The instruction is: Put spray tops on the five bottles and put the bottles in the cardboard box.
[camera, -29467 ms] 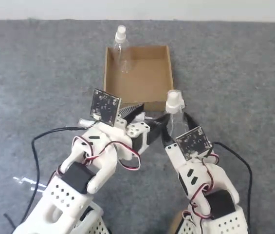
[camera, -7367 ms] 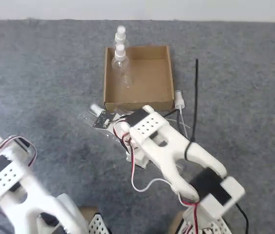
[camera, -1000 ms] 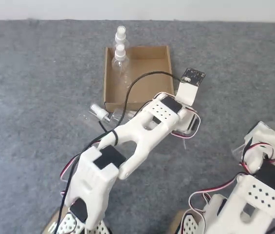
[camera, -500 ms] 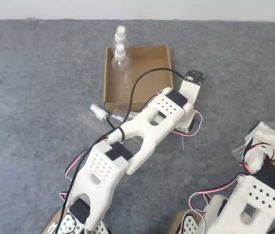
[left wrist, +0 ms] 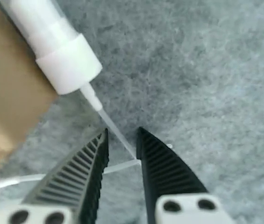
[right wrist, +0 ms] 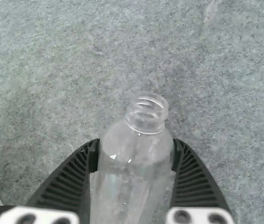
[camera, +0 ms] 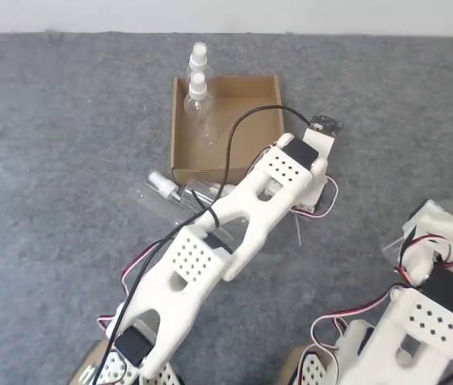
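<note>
The step in hand looks like picking up a loose spray top [left wrist: 61,51], which lies on the grey carpet just beside the right wall of the cardboard box [camera: 178,128], near its near right corner. The left arm [camera: 290,168] reaches across to that spot. The left gripper [left wrist: 121,135] is only narrowly open, with its jaws standing either side of the top's thin tube [left wrist: 106,122] and not yet pinching anything. The tube is probably a poor place to grip, since it is slender and would likely bend or slip. A better move is to shift toward the white head and close on its collar, so the top hangs straight for threading. A second thin tube [left wrist: 52,176] crosses under the jaws, so the gripper should close clear of it or both may come up together. The box wall sits close to the head, so one jaw needs room on that side. To the right, the right gripper [right wrist: 135,144] is closed firmly around an uncapped bottle [right wrist: 146,114] with its neck open and pointing away from the wrist. That bottle should be held upright and steady so the tube can be fed into the neck. Two capped bottles [camera: 196,100] stand at the box's far left corner.
</note>
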{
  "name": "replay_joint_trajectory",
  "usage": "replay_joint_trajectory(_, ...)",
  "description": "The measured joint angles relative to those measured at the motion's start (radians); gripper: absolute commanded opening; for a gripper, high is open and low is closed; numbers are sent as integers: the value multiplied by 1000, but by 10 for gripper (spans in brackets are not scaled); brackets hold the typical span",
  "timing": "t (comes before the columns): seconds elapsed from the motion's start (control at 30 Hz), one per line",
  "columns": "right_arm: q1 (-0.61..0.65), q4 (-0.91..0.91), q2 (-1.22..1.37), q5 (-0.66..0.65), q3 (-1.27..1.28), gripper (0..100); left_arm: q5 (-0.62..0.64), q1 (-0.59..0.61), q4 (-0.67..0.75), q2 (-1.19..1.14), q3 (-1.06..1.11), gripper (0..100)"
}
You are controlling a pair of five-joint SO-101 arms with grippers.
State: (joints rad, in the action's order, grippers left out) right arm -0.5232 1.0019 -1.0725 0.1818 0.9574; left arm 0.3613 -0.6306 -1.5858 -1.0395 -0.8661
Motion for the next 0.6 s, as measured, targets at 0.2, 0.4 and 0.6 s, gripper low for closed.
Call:
replay_joint_trajectory(0.2, 0, 0, 0, 0, 0, 73, -68, -31, -117, -140, -235, 12)
replay_joint_trajectory(0.4, 0, 0, 0, 0, 0, 73, -81, -35, -130, -150, -261, 12)
replay_joint_trajectory(0.6, 0, 0, 0, 0, 0, 73, -87, -38, -130, -80, -143, 12)
